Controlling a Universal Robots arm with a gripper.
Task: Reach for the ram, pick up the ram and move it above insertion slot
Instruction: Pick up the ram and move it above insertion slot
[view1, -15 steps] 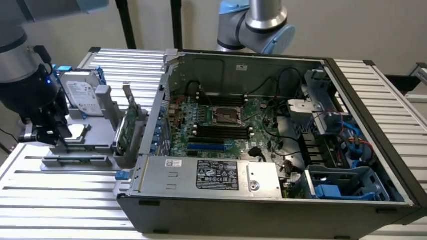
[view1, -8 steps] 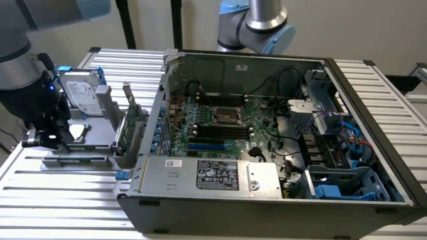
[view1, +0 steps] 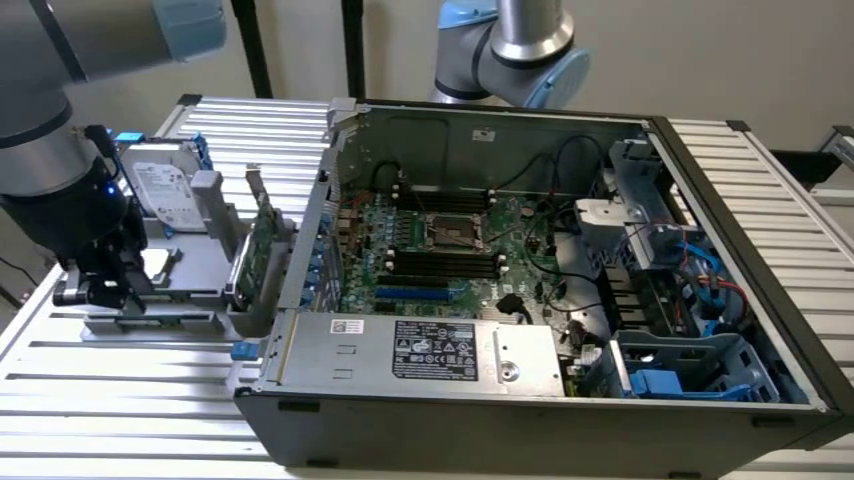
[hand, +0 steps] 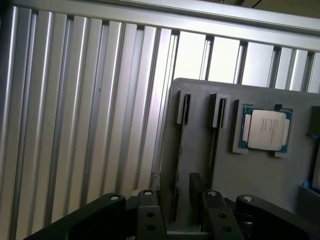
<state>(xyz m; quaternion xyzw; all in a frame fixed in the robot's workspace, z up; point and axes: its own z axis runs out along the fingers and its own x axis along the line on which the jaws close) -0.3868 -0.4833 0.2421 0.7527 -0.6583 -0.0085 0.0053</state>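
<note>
Empty black gripper (hand: 174, 182), jaws partly open, straddles thin green ram stick (hand: 178, 150) standing edge-on in grey slotted holder (hand: 200, 150). Likely light, stiff, fragile; pinch flat faces mid-length.

Matte black all over the gripper (hand: 184, 195). Directly beneath it, plain mid-grey on the holder tray (hand: 225, 170). Just beyond the gripper on that tray, dull silver on the processor (hand: 265, 129), edged in green, with faint dark print. Around the gripper, pale silver on the table (view1: 120, 370), striped by parallel ribs and dark grooves. Close to the gripper, silver with a white label on the hard drive (view1: 167, 190), bright blue on its rails; green on the expansion card (view1: 262, 245). Farther off, dark grey on the computer case (view1: 534, 430), green with black slots on the motherboard (view1: 521, 215), silver plus a black label on the power supply (view1: 427, 350). Above the gripper, grey with a light-blue cap on the arm (view1: 40, 120).
</note>
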